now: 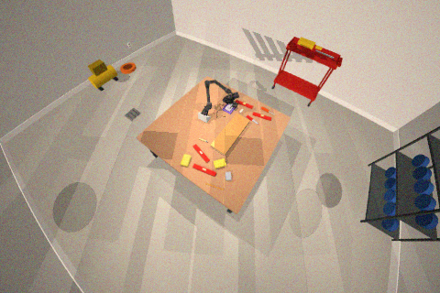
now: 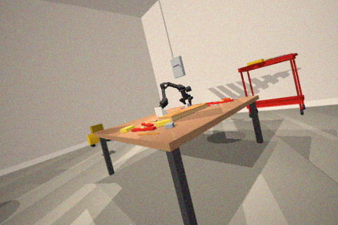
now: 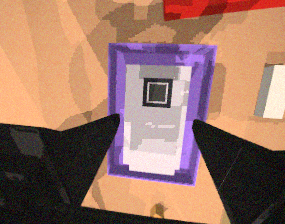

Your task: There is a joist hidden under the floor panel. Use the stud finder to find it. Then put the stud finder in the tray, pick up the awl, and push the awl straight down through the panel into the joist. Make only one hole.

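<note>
The grey-white stud finder with a dark square window lies inside the purple tray in the wrist view. My gripper is open, with one black fingertip at each side of the stud finder, over the tray's long walls. The fingertips stand apart from it. In the top view the arm reaches down over the tray, beyond the far end of the long tan floor panel. I cannot tell the awl for certain among the small items. A small brownish-yellow thing shows below the tray in the wrist view, too little to name.
A white block stands right of the tray, and a red bar lies beyond it. More red bars, yellow blocks and a grey block lie around the panel on the wooden table.
</note>
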